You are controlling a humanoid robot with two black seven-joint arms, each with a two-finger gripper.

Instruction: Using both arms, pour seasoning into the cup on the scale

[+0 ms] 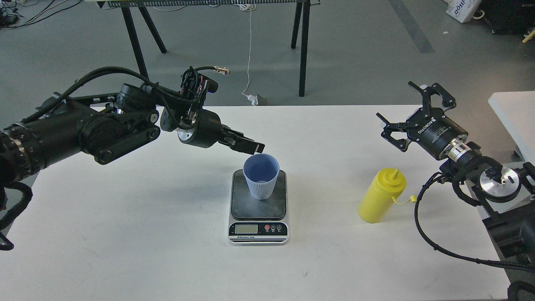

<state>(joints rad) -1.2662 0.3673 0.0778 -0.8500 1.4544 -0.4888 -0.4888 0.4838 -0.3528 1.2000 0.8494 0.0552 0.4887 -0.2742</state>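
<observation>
Head view: ribbed tapered cup (261, 176) on flat scale (258, 207); yellow nozzled bottle (381, 195) apart.

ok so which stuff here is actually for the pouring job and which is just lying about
For the job:
- yellow seasoning bottle, upright on the table
- blue-grey cup, standing on the scale
- scale
- left claw, by the cup's rim
- right claw, open, above the bottle

Lying about:
- black trestle legs behind the table
- white cable on the floor
- second white table at right
</observation>
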